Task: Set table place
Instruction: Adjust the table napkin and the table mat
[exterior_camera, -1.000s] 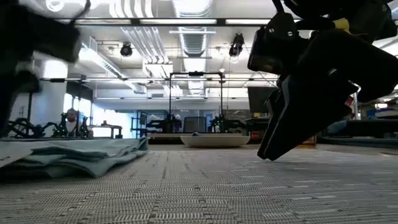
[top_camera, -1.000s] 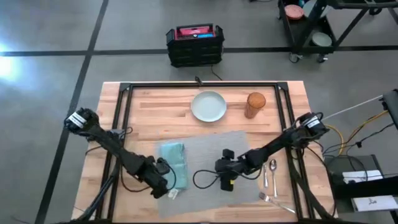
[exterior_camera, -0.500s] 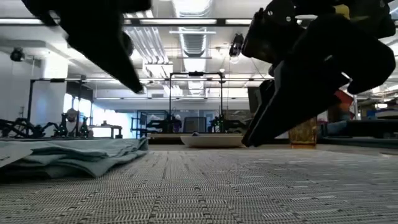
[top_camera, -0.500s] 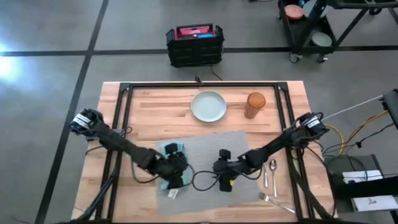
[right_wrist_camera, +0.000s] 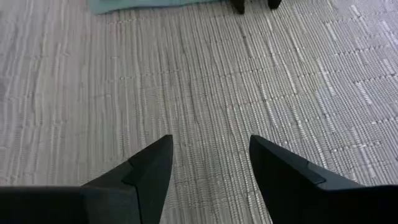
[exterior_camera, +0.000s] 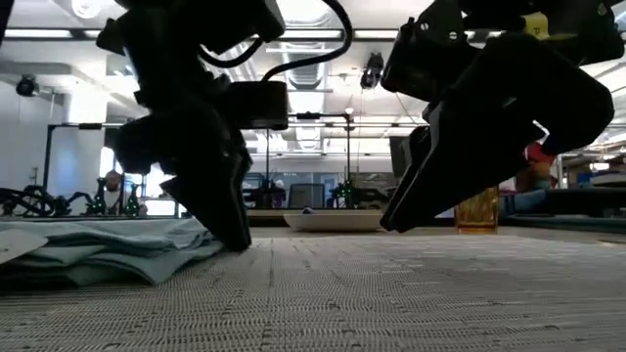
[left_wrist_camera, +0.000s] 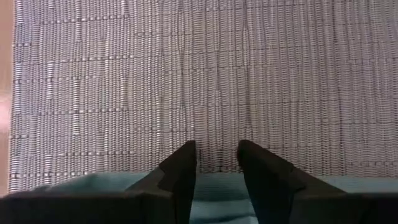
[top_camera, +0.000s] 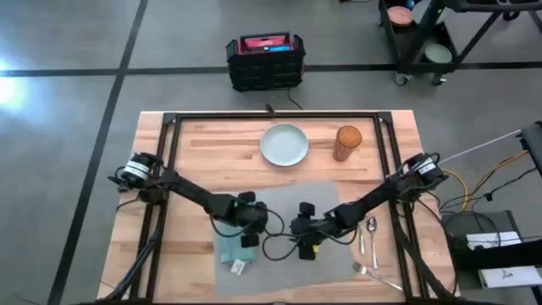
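The grey woven placemat lies flat on the table near its front edge. A folded teal napkin rests on the mat's left part. My left gripper is low at the napkin's right edge, open by a narrow gap; in its wrist view the napkin lies under the fingers and bare mat beyond. My right gripper is open over the middle of the mat, facing the napkin, with nothing between its fingers. My left gripper points steeply down. Its fingertips reach the placemat's surface right beside the napkin's edge. Whether they touch the mat or the napkin, I cannot tell.
A pale round plate and an amber cup stand at the table's far side. A knife, a spoon and a fork lie on the wood right of the mat. A white tag shows at the napkin's near end.
My left gripper has swept from the napkin's left side toward the table's right and slightly far edge, across the napkin, and come down at its right edge. My right gripper has edged a little toward the left.
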`<state>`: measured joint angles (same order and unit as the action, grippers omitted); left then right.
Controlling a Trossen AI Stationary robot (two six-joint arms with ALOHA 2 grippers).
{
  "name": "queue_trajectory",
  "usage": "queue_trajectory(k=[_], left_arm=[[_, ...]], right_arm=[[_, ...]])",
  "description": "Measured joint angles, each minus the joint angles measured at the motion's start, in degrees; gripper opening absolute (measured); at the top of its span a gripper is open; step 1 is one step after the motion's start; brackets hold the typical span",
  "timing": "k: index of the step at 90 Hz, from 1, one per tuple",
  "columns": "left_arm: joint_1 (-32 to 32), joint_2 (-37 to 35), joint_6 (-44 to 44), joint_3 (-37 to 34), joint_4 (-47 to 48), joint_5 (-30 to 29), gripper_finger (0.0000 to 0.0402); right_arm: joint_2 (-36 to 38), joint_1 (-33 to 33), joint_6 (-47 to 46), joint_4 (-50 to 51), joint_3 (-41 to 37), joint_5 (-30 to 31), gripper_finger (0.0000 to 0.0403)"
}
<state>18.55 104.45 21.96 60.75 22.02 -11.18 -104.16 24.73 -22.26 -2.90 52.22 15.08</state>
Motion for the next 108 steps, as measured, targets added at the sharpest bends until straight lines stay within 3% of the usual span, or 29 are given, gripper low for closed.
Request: queue_trajectory(k=[67, 93, 108], left_arm=[[3.8, -1.5, 3.5, 0.0, 9.4, 0.9, 0.0113], [5.1, -6.8, 7.2, 0.1, 5.0, 1.6, 0.0113], [9.8, -9.9, 13.0, 0.1, 4.9, 1.3, 0.0113]], right_arm=[[0.2, 0.0, -0.7, 2.1, -3.3, 0.1, 0.0199], [0.2, 0.0, -0.6, 2.2, -3.4, 0.1, 0.0199], [0.1, 0.0, -0.6, 2.1, -3.4, 0.1, 0.0199]])
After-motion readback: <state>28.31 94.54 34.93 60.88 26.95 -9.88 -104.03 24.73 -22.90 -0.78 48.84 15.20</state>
